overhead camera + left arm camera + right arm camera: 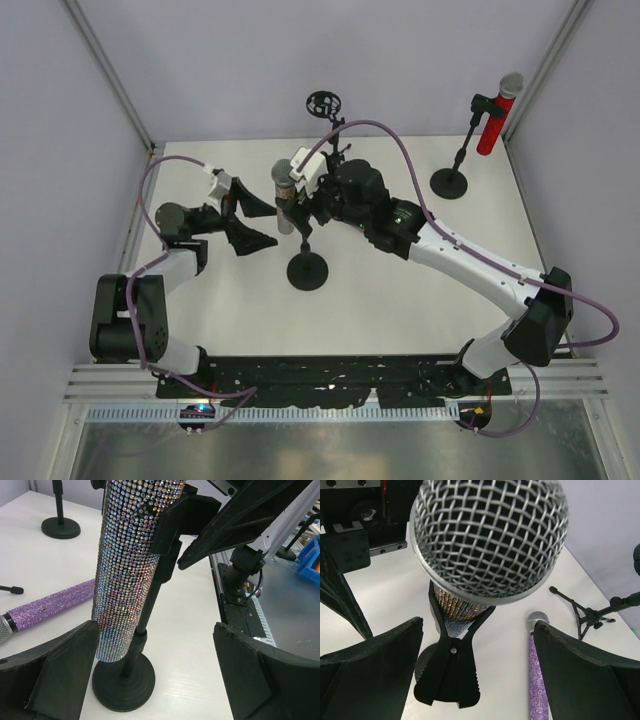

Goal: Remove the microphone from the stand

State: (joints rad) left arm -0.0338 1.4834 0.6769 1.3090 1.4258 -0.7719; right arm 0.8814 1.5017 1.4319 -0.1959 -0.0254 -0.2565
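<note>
A silver rhinestone microphone (285, 198) stands upright in the black clip (451, 666) of the stand (307, 270) at mid-table. Its sparkling body (131, 565) fills the left wrist view above the round stand base (122, 680). Its mesh head (487, 535) fills the top of the right wrist view. My left gripper (252, 222) is open just left of the microphone, with the body near its left finger and nothing held. My right gripper (306, 212) is open on the other side, and its fingers (370, 672) straddle the clip's handles without touching.
A purple rhinestone microphone (50, 605) lies flat on the table beyond the stand. A red microphone (493, 120) sits in a second stand (449, 183) at the back right. A third stand (322, 103) is at the back centre. A small tripod (585, 612) is on the table.
</note>
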